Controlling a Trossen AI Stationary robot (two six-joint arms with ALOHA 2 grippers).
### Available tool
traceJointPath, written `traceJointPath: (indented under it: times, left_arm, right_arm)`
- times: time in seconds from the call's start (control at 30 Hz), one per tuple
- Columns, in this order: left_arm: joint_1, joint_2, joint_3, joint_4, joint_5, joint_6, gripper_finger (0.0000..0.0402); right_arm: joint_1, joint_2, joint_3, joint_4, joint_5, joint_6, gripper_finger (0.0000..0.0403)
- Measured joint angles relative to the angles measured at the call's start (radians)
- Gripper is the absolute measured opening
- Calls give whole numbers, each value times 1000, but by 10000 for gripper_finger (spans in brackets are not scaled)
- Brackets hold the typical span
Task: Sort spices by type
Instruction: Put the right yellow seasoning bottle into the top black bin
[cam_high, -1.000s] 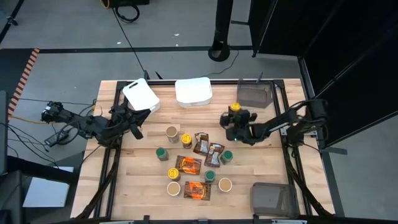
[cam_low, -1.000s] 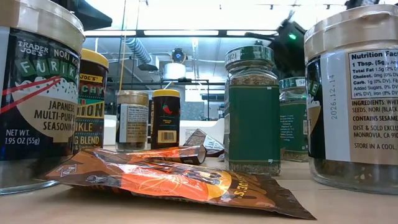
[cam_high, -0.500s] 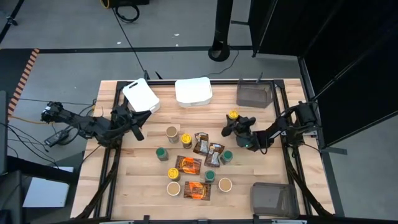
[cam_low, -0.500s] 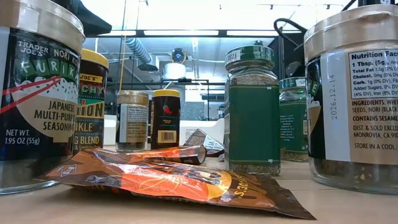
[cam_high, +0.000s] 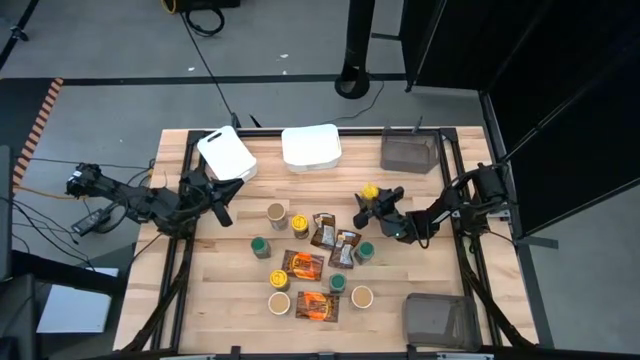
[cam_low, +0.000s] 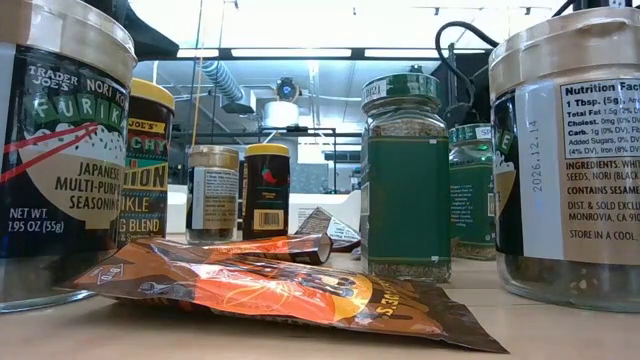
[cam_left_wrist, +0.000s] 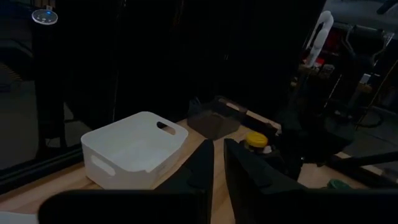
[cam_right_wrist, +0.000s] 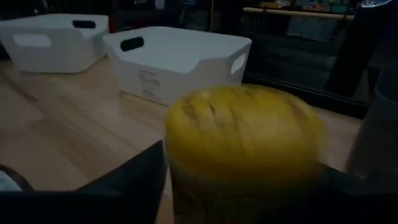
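Note:
The spices stand and lie mid-table: jars with tan (cam_high: 276, 212), yellow (cam_high: 298, 221) and green (cam_high: 260, 246) lids, and foil packets (cam_high: 302, 266). Right of them a yellow-lidded jar (cam_high: 370, 191) stands upright on the wood. My right gripper (cam_high: 378, 202) is open and comes at it about level from the right. One finger stands on each side of the jar (cam_right_wrist: 242, 137), and I see no hold. My left gripper (cam_high: 225, 210) is shut and holds nothing. It hangs at the table's left, beside a white tub (cam_high: 228, 153).
A second white tub (cam_high: 311, 146) and a grey bin (cam_high: 408, 152) stand along the far edge. Another grey bin (cam_high: 437, 318) sits at the near right corner. In the low view, tall jars (cam_low: 405, 180) and an orange packet (cam_low: 290, 290) crowd the near side.
My right gripper has sunk and tipped over, carrying the yellow-lidded jar a little toward the near edge and down. The jar now stands on the table. My left arm has kept still.

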Motion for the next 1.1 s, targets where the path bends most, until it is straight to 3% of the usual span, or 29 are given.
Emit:
traceJointPath:
  times: [0.17,0.37,0.63,0.73,0.8,0.9,1.0,1.1]
  left_arm:
    - [0,1,0,-12,0,0,41]
    - [0,19,0,-11,0,0,41]
    - [0,32,0,-3,0,-7,41]
    - [0,32,0,20,0,-8,41]
    - [0,31,0,40,0,-8,41]
    - [0,31,0,54,0,-8,41]
    - [0,32,0,61,0,-8,41]
    - [0,32,0,89,0,-10,41]
  right_arm:
    - [0,-3,1,5,6,13,339]
    - [3,-3,1,52,19,-11,365]
    - [38,-7,2,381,45,-350,364]
    - [67,-10,3,502,137,-522,362]
    - [86,-37,4,493,216,-600,360]
    - [109,-97,1,494,259,-591,356]
    - [136,-189,2,494,330,-474,350]
    - [178,-314,50,497,477,-526,344]
